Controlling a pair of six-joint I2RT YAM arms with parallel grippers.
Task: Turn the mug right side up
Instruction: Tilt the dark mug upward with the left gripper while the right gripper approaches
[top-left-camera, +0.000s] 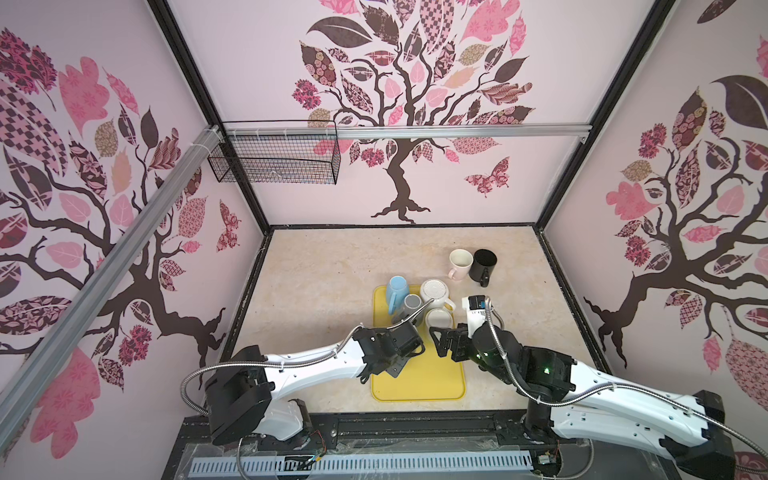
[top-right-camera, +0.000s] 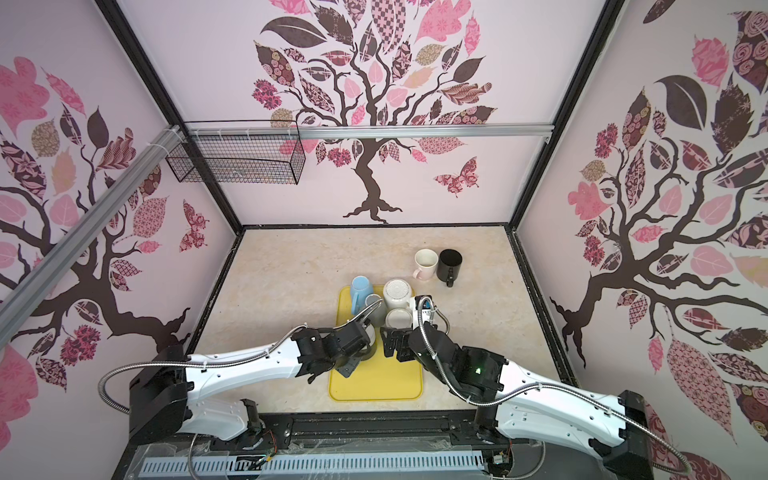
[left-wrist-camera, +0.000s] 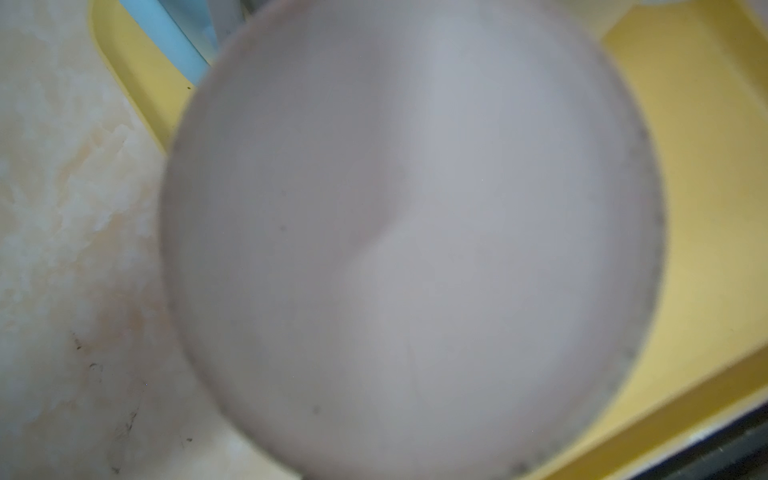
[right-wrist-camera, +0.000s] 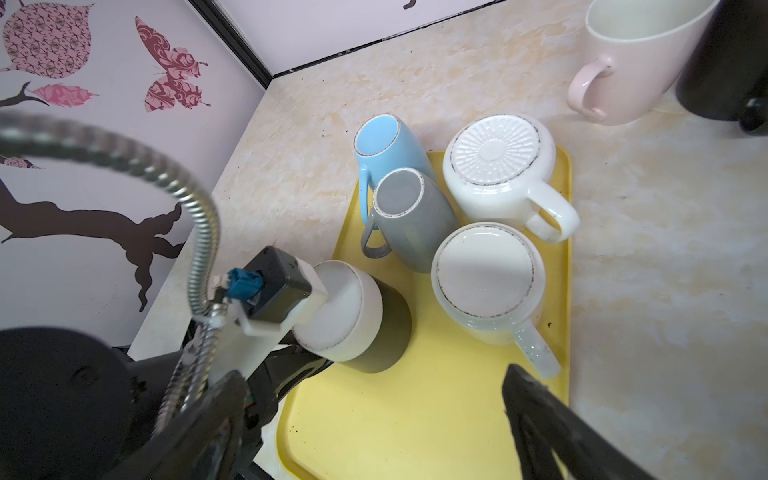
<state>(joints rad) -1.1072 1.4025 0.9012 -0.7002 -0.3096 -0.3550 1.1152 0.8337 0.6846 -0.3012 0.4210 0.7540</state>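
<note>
You're at the grasp: left claw (right-wrist-camera: 309, 359) pinches the upside-down dark mug (right-wrist-camera: 365, 316) on the yellow tray (right-wrist-camera: 415, 415); right claw (top-left-camera: 441, 341) gapes empty. Next, lift clear and flip.

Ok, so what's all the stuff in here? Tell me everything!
table: one, cream, under everything
tray: one, yellow, on the table
blue mug: one, blue, upside down, tray's far left corner
grey mug: one, grey, upside down beside it
ribbed mug: one, white, upside down, tray's far right
speckled mug: one, white, upside down, tray's right
dark mug: one, dark, pale base, upside down, tray's left
pink mug: one, pink, upright beyond the tray
black mug: one, black, upright beside the pink mug
wire basket: one, black, on the back rail
left hand: one, black, shut on the dark mug
right hand: one, black, open over the tray
</note>
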